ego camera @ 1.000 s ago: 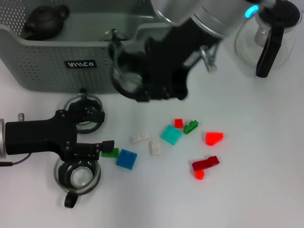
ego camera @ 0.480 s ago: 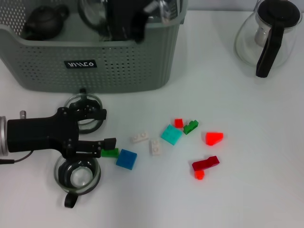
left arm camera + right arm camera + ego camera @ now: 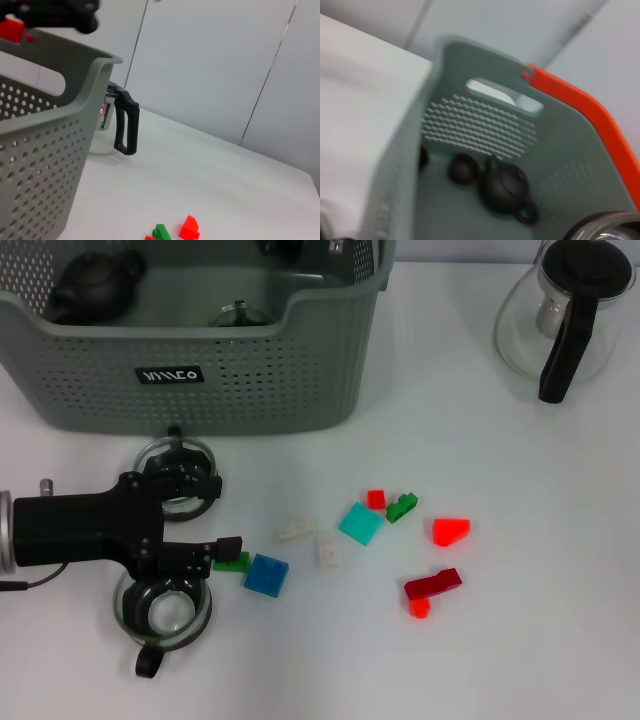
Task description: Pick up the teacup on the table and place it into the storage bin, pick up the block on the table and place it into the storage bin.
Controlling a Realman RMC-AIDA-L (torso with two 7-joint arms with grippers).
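Left fingers spread, holding nothing

Head view: left gripper low between front teacup and rear teacup, green block at its tip. Binned teacup inside bin. Right gripper over bin's back; it holds a glass teacup

Left wrist view: bin wall, jug beyond

Right wrist view: bin interior, teapot

Judged: placing held teacup in bin next, then block pick; needs tip shifted over green block, then closing

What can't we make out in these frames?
- Right gripper: head view, cut off by the top edge over the storage bin; fingers unreadable.
- Lower glass teacup: partly under the left gripper.
- Dark teapot: right wrist view, blurred.
- Glass pitcher: left wrist view, mostly behind the bin wall.
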